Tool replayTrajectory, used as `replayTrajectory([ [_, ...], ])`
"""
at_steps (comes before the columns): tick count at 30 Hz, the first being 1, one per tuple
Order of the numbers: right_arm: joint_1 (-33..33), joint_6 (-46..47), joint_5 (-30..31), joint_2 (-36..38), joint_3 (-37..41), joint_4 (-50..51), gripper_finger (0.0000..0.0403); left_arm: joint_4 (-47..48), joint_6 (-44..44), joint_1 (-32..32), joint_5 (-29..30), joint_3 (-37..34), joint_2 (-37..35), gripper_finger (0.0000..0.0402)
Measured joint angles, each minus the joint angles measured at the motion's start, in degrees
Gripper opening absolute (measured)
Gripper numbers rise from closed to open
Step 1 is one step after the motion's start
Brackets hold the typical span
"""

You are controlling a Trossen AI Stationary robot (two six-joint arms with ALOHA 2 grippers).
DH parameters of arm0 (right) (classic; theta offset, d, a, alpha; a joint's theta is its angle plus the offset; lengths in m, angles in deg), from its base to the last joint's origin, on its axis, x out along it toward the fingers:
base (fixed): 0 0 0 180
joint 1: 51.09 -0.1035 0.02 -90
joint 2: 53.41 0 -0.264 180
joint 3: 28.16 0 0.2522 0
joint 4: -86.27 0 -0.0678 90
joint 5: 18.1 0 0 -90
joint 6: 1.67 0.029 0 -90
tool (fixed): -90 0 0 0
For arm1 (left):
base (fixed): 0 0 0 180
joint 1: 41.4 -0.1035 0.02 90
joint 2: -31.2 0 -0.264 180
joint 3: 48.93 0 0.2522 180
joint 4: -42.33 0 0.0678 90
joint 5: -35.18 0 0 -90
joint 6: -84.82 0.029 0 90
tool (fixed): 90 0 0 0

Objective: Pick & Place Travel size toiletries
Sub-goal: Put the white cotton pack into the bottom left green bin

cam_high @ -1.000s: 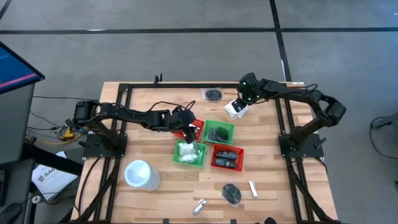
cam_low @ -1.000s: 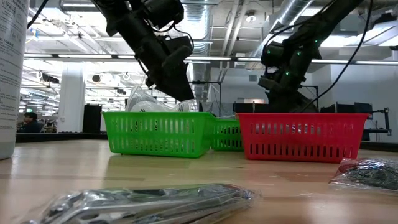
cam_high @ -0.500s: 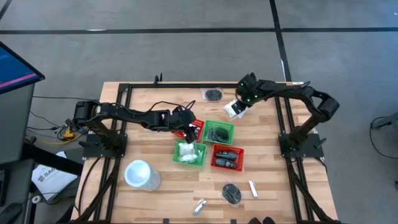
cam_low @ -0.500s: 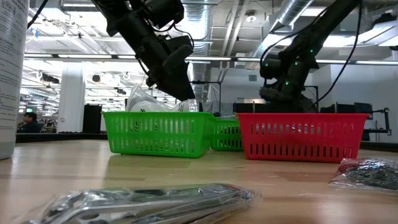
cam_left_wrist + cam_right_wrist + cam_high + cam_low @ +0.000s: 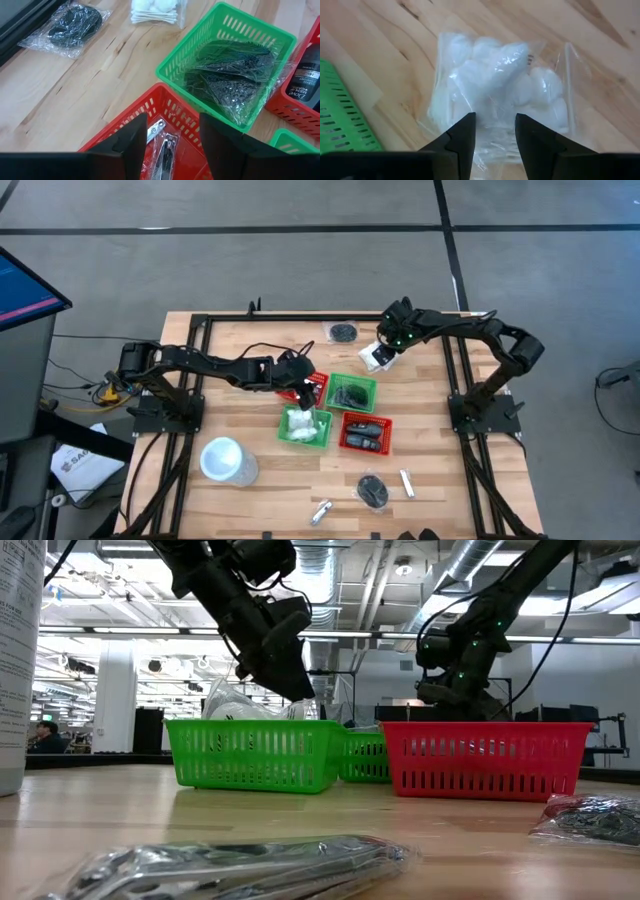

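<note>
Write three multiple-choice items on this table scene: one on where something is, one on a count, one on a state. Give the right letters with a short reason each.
1. Where is the right gripper?
A. Over the white packet at the table's far side
B. Over the white cup
C. Inside a red basket

2. How many square baskets are on the table?
A. Two
B. Four
C. Six

3. How do the left gripper fingers stand?
A. Clamped on a tube
B. Apart, with nothing between them
C. Out of sight

Key: 1 A, the right wrist view shows the clear packet of white pieces just ahead of its fingers. 2 B, the high view shows two green and two red baskets grouped mid-table. 3 B, the left wrist view shows a gap between the fingers, above a red basket holding silvery clippers.
</note>
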Motion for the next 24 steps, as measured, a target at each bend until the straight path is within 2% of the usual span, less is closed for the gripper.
replayTrajectory([
  [4,-0.5,-0.1,0.0,0.0,0.0,0.1,0.0102,-0.2,0.0,0.0,0.0,0.0,0.0,0.0171],
  [11,-0.5,-0.7,0.0,0.0,0.0,0.1,0.0009,-0.6,0.0,0.0,0.0,0.0,0.0,0.0171],
  [24,-1.3,-1.8,0.2,2.3,-2.1,2.4,0.0001,-0.7,0.0,0.0,0.0,0.0,0.0,0.0171],
])
